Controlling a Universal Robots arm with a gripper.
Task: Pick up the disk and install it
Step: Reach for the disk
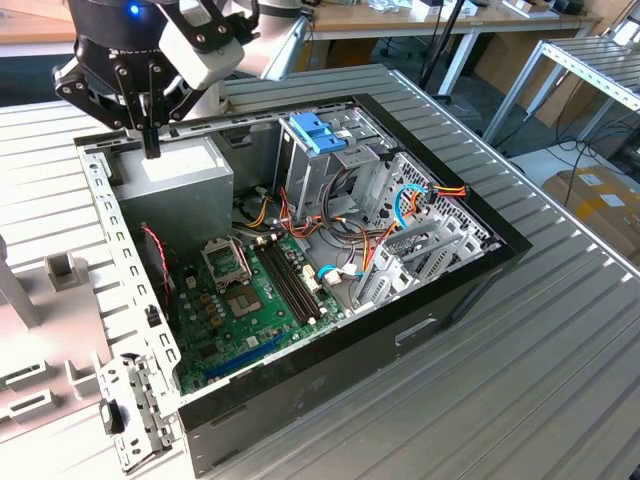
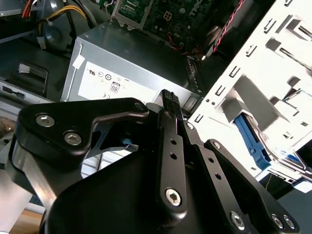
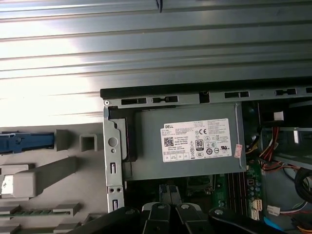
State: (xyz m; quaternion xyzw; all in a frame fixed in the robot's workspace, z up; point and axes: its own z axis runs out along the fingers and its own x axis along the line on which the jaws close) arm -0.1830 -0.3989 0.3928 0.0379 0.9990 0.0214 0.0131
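Where the ribbed metal tabletop (image 1: 540, 380) reaches the exterior view's left edge, a white slotted rack (image 1: 40, 370) lies just beside the open computer case (image 1: 400, 330). In the first wrist view the disk (image 3: 27, 142) rests in this rack, outside the case, with its blue carrier frame showing. In the second wrist view the blue edge (image 2: 251, 141) sits between the rack's white walls.

Next to the right, the claw (image 1: 150, 150) hangs over the case's corner, above the grey power supply (image 1: 185, 175) and well apart from the disk. Its fingers are pressed close together and hold nothing. Both wrist views show the narrow black tips (image 3: 169, 192) pointing at the labelled box. Whether they touch it cannot be told.

Further right inside the case lies the green motherboard (image 1: 250, 300). Beyond it stands the metal drive cage (image 1: 320, 170) with a blue-latched bracket (image 1: 318, 132) on top. Coloured cables (image 1: 430, 195) loop beside the cage toward the exterior view's right.
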